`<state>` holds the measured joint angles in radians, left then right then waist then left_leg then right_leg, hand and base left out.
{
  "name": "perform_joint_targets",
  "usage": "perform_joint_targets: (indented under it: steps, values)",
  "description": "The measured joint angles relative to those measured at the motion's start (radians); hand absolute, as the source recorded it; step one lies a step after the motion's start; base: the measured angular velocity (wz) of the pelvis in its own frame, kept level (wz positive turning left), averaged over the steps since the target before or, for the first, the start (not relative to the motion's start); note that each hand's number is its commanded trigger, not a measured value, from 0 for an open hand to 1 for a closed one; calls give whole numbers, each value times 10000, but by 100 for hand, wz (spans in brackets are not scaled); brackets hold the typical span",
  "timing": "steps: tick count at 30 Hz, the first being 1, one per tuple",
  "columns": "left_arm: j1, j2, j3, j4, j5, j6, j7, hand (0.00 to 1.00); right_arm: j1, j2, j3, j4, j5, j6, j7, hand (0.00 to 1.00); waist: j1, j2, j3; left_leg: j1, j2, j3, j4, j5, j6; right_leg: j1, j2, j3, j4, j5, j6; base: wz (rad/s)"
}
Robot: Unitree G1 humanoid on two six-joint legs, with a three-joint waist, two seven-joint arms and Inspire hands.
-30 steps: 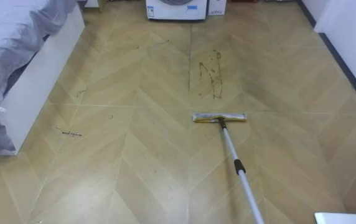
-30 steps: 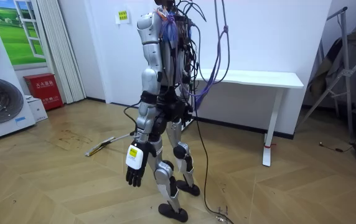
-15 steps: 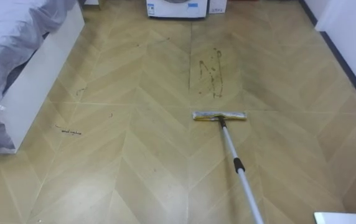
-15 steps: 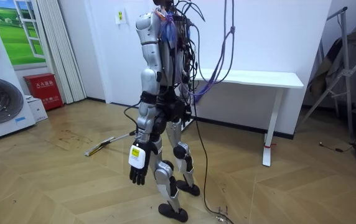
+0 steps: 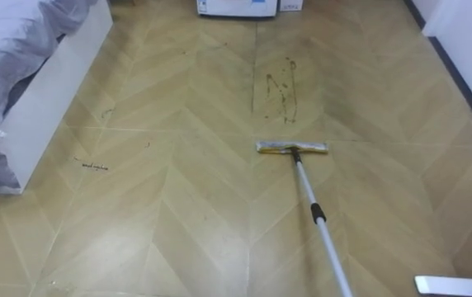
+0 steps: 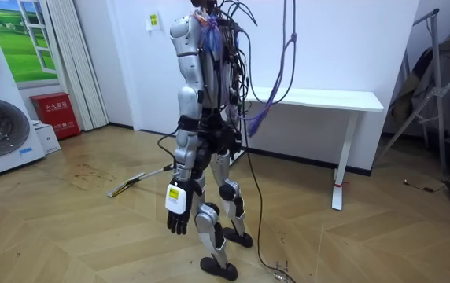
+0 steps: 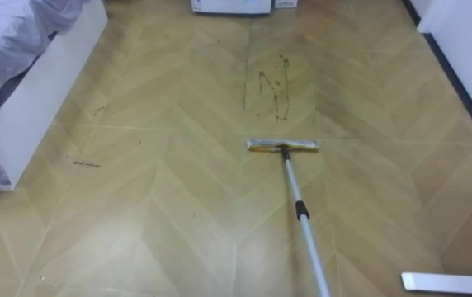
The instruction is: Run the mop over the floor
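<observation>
Left hand (image 6: 178,220) hangs by the robot's thigh in the room view, fingers relaxed and grasping nothing, as the robot stands upright near one white bench (image 6: 319,100). One mop (image 5: 312,200) rests with only its head on the floor (image 5: 178,223), its handle cut off by the eye views' lower edge. Just beyond its head sits one dark scribbled stain (image 5: 280,85); one bed (image 5: 46,91) is cropped at left, and one washing machine (image 5: 236,7) is cut by the far edge.
</observation>
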<state>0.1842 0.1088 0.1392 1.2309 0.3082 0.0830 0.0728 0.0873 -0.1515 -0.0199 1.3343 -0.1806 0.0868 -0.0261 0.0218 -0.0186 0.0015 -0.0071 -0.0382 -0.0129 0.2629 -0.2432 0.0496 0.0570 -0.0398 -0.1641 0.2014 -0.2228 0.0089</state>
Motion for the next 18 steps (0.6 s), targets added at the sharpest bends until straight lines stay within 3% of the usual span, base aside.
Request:
perform_joint_targets:
  steps: [6,16,18]
  values:
    - [-599,20,-289,88,-22,-70,312,0,-462,53,362,-91,778,-143,-82,100,112,49,9,-1247,110,19,471,8,-15,-1050,80,-48,246,119,-97,1]
    - [-1780,68,-1173,469,-663,-630,859,0,-1297,55,876,-45,1956,-679,-515,100,109,24,239,-3743,230,-73,1668,61,-48,-3431,78,-346,1345,163,-192,8]
    - [-1984,74,-1264,473,-986,-738,979,0,-1384,63,1064,-84,2204,-834,-684,100,128,11,253,-4280,238,-109,1902,79,-64,-3972,72,-359,1622,150,-227,0]
